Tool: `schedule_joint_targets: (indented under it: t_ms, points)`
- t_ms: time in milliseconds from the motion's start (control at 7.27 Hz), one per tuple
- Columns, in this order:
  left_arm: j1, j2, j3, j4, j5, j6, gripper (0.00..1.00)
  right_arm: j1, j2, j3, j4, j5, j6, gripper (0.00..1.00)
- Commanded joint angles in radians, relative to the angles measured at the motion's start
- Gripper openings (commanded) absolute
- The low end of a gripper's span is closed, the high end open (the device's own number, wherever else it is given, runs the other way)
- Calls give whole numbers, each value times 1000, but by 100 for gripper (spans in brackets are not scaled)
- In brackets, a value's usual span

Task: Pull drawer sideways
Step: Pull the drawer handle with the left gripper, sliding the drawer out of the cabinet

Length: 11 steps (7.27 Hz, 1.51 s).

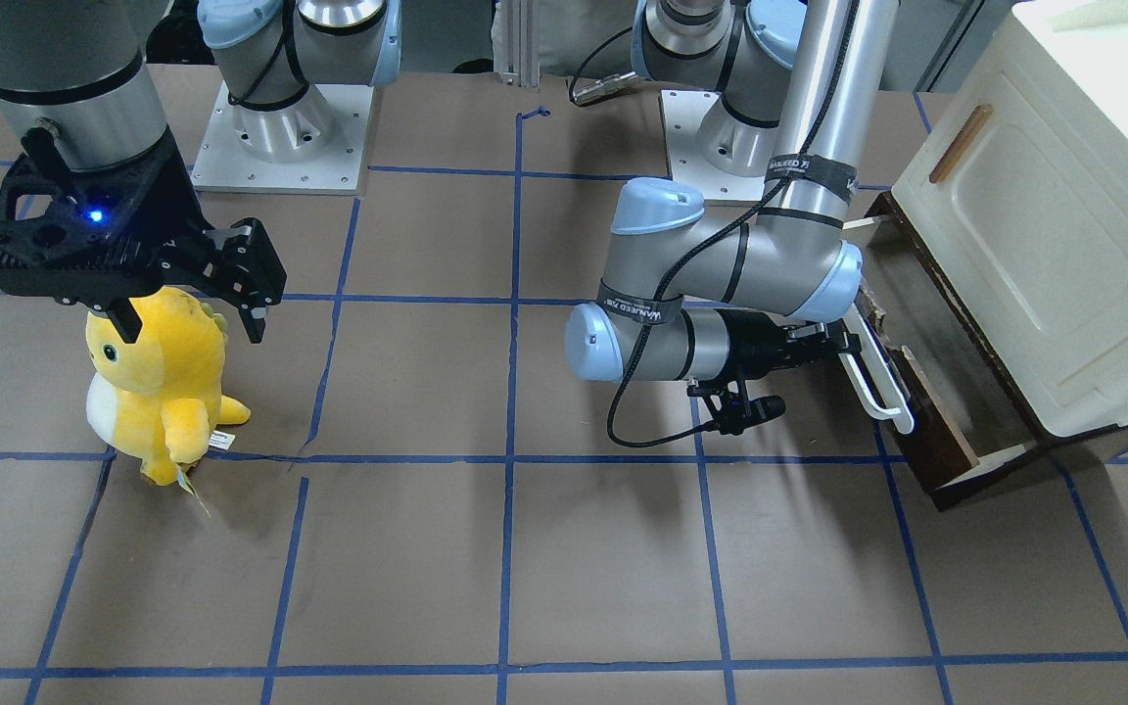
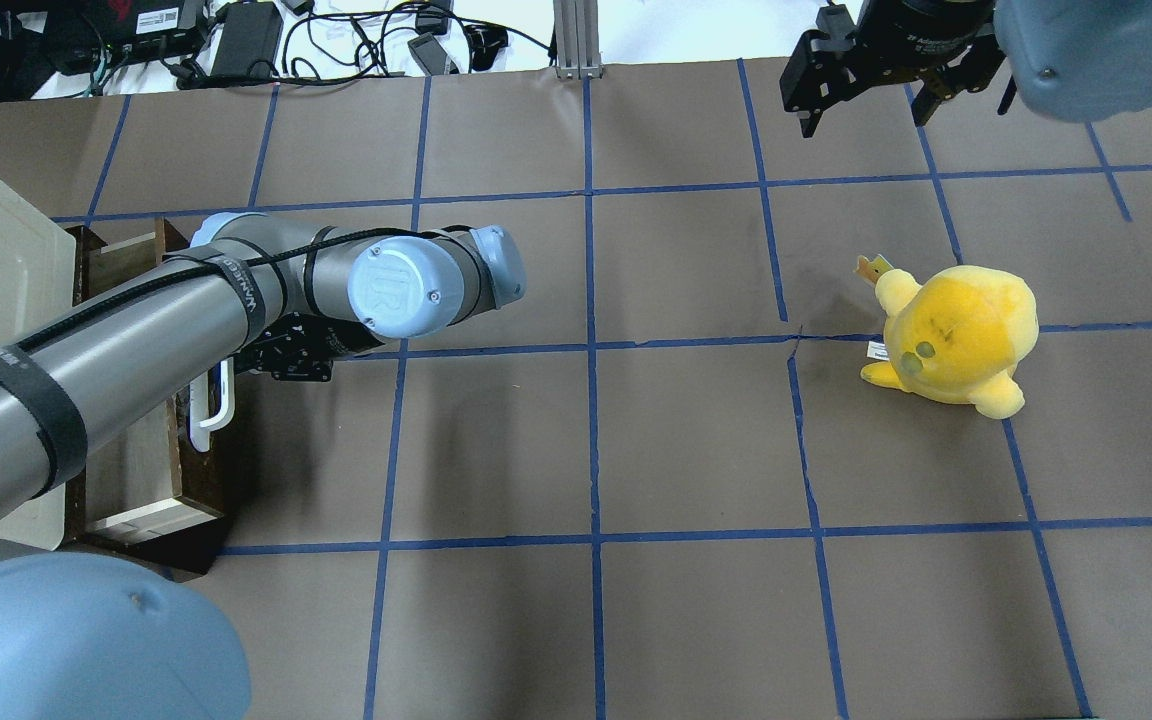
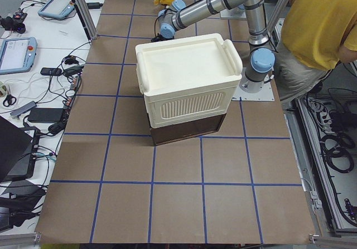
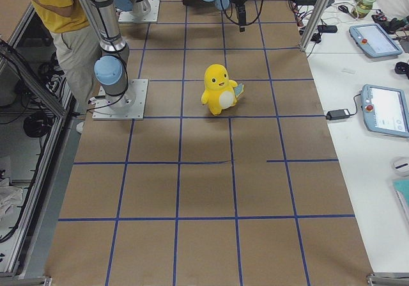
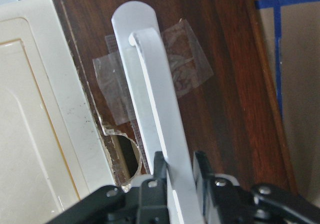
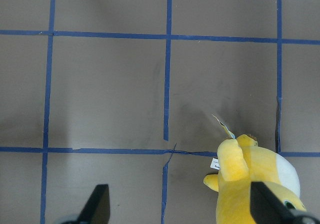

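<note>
The dark brown wooden drawer (image 1: pixel 936 421) stands partly pulled out from under the cream cabinet at the table's left end. Its pale interior shows in the overhead view (image 2: pixel 141 470). Its long white bar handle (image 1: pixel 877 387) lies across the drawer front (image 5: pixel 230 83). My left gripper (image 5: pixel 179 166) is shut on this handle (image 5: pixel 155 93), one finger on each side of the bar. It also shows in the front view (image 1: pixel 843 343). My right gripper (image 6: pixel 182 209) is wide open and empty. It hovers far from the drawer, above the table (image 1: pixel 192 304).
The cream-white cabinet (image 1: pixel 1044 215) with a small brown handle sits above the drawer. A yellow plush toy (image 1: pixel 158 382) stands under my right gripper. A person stands behind the robot (image 3: pixel 321 32). Blue tape lines grid the brown table.
</note>
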Motion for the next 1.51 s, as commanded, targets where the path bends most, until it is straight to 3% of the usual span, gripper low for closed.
schedule_joint_targets:
  t_ms: [0,1376]
  points:
    - [-16,-2,1,1,-1,0,19,0,0,0,0,-1,0,100]
    - [-79,-2,18,0,-31,0,19,0,0,0,0,-1,0,100]
